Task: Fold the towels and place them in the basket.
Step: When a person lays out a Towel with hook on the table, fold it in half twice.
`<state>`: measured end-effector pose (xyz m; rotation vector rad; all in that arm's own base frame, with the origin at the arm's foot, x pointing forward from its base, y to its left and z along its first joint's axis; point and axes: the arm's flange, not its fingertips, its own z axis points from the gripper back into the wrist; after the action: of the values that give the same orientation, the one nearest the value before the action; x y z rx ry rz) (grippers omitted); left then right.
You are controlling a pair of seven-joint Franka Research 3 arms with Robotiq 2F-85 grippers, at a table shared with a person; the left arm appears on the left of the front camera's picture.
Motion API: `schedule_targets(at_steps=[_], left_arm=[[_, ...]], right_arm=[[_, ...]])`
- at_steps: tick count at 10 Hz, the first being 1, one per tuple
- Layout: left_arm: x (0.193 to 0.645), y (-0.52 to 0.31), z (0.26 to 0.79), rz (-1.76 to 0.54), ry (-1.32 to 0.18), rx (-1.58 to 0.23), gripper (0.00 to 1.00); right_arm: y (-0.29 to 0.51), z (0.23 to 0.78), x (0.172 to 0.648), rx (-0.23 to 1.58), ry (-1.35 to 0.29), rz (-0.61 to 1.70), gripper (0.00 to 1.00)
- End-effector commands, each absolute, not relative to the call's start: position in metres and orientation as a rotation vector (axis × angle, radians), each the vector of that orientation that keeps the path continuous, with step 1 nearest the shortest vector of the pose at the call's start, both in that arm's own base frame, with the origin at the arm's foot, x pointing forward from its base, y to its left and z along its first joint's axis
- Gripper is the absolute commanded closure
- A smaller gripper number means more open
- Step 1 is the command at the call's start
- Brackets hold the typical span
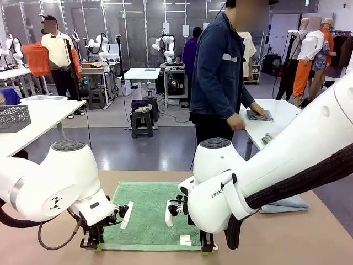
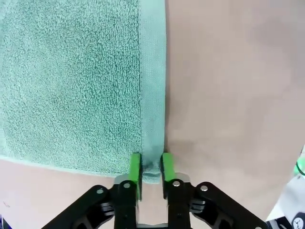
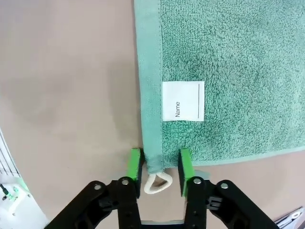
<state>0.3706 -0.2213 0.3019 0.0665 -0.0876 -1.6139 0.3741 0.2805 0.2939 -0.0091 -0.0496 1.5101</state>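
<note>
Right, green towel lies flat and fully spread on the tan table. It has a terry pile, a smooth woven hem along the edges, and no fold or wrinkle that I can see. Left gripper is at the towel's near-left corner, with its green pads drawn together on the hem and the corner pinched between them. Right gripper is at the towel's near-right corner. Its pads stand either side of the hem, and the small cream loop pokes out between them. The gap is wider than on the left, and I can't tell whether they actually bite the cloth. A white tag is sewn just inside the towel's hem near that corner, printed "Name" with a blank line beside it. In the front view the same tag shows as a small white square, unreadable there. On the right arm's link above the towel the letters "RAN" can be read, and the rest is cut off. Light blue towel lies to the right of the green towel, mostly hidden behind the right arm. Dark grey lattice basket sits well apart to the left of the green towel, on a separate white table. Person in a denim jacket stands beyond the green towel's far edge.
</note>
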Motion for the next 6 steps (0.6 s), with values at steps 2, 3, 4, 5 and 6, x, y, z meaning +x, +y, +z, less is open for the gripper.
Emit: schedule_targets(at_steps=[2,3,4,5,6], left_arm=[[0.3744,-0.2256,0.3076,-1.623,-0.060,0.086,0.86],[0.3757,-0.2264,0.3078,-1.623,-0.059,0.087,1.00],[0.3764,-0.2272,0.3079,-1.623,-0.058,0.087,1.00],[0.3769,-0.2283,0.3082,-1.623,-0.054,0.087,1.00],[0.3770,-0.2286,0.3087,-1.625,-0.054,0.082,1.00]], right_arm=[[0.2785,0.2865,0.3769,-0.017,-0.050,1.532,0.94],[0.2784,0.2877,0.3773,-0.021,-0.056,1.536,0.83],[0.2786,0.2875,0.3777,-0.021,-0.057,1.537,1.00],[0.2793,0.2869,0.3780,-0.017,-0.056,1.539,1.00],[0.2799,0.2872,0.3784,-0.015,-0.053,1.540,1.00]])
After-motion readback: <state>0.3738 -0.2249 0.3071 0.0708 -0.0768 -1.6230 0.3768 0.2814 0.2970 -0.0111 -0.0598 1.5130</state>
